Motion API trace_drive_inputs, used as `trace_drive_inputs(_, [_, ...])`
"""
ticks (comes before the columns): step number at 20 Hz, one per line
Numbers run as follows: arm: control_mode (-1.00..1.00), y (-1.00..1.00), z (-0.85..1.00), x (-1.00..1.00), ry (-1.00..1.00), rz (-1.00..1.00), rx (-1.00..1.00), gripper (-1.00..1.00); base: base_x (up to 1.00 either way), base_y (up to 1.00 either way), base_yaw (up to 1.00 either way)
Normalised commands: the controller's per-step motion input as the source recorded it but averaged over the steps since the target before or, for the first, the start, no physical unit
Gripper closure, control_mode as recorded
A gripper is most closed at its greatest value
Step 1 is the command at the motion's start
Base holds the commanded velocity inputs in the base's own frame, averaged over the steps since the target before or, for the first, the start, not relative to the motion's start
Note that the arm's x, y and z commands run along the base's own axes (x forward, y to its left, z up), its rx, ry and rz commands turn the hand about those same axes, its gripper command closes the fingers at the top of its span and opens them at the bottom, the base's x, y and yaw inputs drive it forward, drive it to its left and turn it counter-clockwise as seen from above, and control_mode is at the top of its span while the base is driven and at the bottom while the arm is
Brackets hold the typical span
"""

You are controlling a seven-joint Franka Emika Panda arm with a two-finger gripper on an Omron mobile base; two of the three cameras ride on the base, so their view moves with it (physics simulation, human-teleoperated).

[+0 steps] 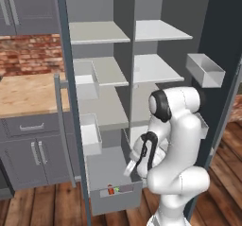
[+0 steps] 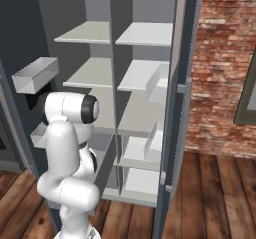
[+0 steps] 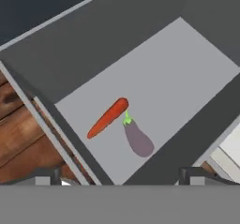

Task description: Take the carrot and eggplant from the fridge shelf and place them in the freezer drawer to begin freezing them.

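The freezer drawer [image 1: 116, 202] is pulled out at the bottom of the fridge, a deep grey box with a pale front panel. In the hand view the orange carrot [image 3: 108, 117] lies slanted on the drawer floor [image 3: 187, 68]. The purple eggplant [image 3: 137, 138] lies right beside it, its green stem nearly at the carrot's thick end. From the left base view both show as a small red and green spot [image 1: 112, 190] near the drawer's front. My gripper [image 3: 121, 178] hangs above the drawer, open, with nothing between its fingers. It also shows over the drawer's right side.
Both fridge doors stand open, with white bins [image 1: 90, 135] on the left door and a grey bin [image 1: 205, 70] on the right door. Bare shelves [image 1: 151, 69] sit above the drawer. A wooden counter [image 1: 26, 95] with cabinets is at the left. Wood floor [image 3: 18, 138] lies below the drawer front.
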Motion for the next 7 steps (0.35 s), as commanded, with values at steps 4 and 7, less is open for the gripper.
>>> trace_drive_inputs(4, [-1.00,-0.15,0.75,-0.03,0.00,-0.07,0.01,-1.00,0.00,0.00,0.00])
trace_drive_inputs(7, [-1.00,-0.18,0.75,0.00,0.00,-0.07,0.01,-1.00,0.00,0.00,0.00])
